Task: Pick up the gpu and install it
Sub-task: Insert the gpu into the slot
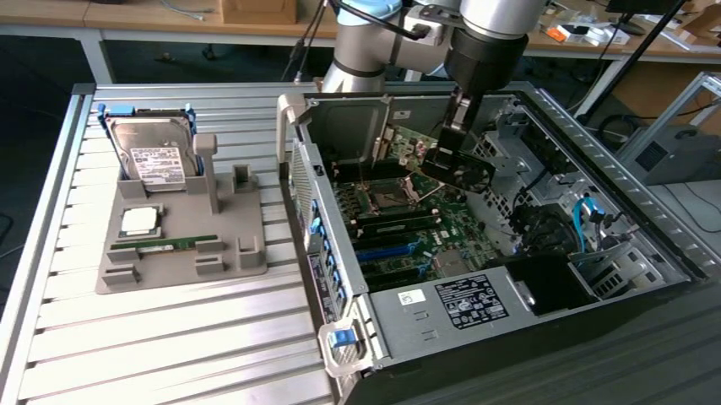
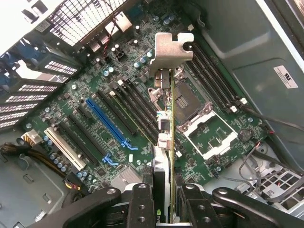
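Graphics card [image 1: 464, 171] [image 2: 172, 45] clamped edge-on in gripper [image 1: 454, 145] [image 2: 166, 202], held above motherboard [image 1: 451, 226] inside open case [image 1: 631, 219], not yet seated. Install step in hand. Judged needed: card edge lined up over blue slot [image 2: 107, 121], bracket toward rear grille.

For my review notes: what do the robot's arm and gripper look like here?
The arm is made of silver-grey tubes with a light blue cap at a joint. Its last section is a black cylinder, with a dark cable running beside it. The gripper is black, with flat fingers and rounded linkage bars dotted with bolt holes.
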### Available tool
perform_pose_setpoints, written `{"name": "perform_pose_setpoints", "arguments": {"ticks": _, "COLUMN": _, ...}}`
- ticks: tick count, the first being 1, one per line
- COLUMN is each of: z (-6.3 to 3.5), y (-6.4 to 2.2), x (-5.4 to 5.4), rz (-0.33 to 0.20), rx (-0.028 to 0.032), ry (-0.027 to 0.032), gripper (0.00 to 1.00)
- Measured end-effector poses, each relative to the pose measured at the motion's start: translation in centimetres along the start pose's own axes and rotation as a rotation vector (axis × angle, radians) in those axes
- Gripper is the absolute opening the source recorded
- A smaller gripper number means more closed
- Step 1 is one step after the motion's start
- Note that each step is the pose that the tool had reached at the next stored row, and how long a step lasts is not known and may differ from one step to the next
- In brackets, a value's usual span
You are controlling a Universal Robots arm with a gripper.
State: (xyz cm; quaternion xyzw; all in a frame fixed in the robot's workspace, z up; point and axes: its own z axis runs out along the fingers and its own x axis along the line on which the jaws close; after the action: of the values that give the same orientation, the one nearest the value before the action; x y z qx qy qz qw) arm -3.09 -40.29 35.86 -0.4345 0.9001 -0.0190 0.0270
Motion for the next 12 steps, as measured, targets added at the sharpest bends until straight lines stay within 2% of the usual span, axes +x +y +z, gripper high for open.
{"name": "perform_pose_setpoints", "arguments": {"ticks": 12, "z": 0.00, "y": 0.00, "x": 0.00, "rz": -0.050, "rx": -0.0016, "ry": -0.0029, "gripper": 0.27}}
